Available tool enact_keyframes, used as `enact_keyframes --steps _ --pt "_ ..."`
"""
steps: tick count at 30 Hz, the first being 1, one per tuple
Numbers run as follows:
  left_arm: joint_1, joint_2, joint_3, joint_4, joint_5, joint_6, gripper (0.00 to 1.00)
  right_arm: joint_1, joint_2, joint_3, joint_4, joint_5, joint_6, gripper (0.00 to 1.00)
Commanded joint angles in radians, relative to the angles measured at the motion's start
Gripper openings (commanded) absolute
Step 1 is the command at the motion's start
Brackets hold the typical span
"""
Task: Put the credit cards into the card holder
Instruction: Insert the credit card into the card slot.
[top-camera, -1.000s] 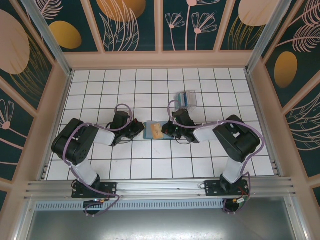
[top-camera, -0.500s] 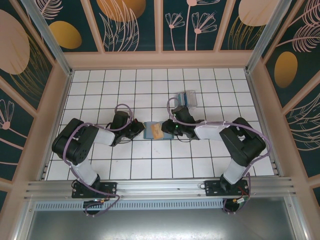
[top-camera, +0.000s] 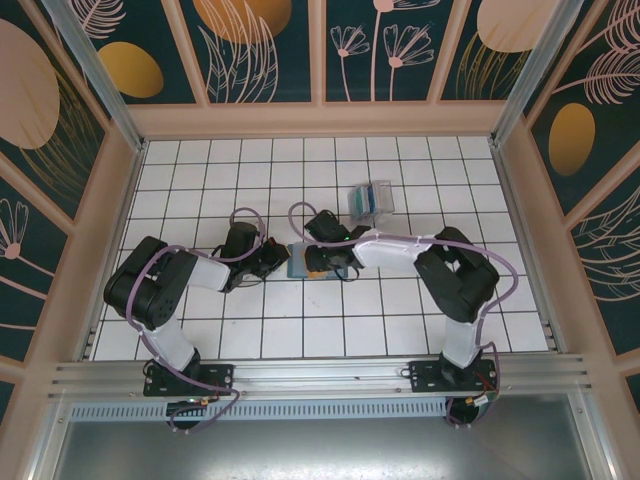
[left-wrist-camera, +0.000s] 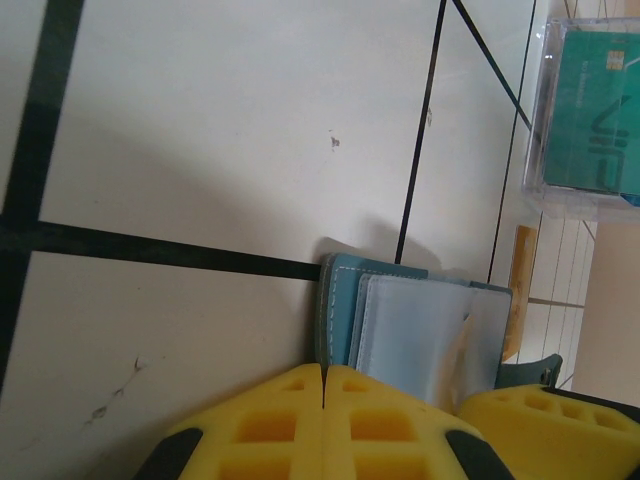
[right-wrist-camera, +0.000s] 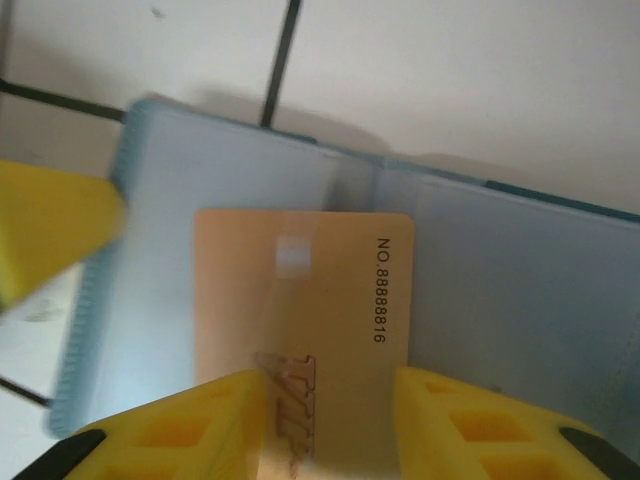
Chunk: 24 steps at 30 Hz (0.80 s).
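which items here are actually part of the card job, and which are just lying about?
Job: tan-orange card, lying on the open card holder; teal cards inside the box.
Lying about: clear plastic box, standing apart from the holder.

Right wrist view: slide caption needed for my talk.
Open right gripper poised over a tan-orange card lying on the opened card holder.
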Motion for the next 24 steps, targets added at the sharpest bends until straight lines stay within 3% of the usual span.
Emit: enact_keyframes --steps 1,7,17,24 --pt "-0.002 0.03 0.004 -0.047 0.002 0.015 0.0 0.014 0.041 0.035 -0.138 0.103 -0.045 0.39" --pt "-0.002 0.039 0.005 -0.044 0.01 0.017 0.0 0.014 0.068 0.066 -0.15 0.15 -0.042 0.34" --pt "-0.002 0.044 -0.001 -0.034 0.007 0.018 0.0 -0.015 0.109 0.064 -0.074 0.031 0.016 0.24" --pt "-0.002 0.048 -0.01 -0.025 0.013 0.015 0.0 -0.028 0.1 0.032 -0.016 0.019 0.126 0.24"
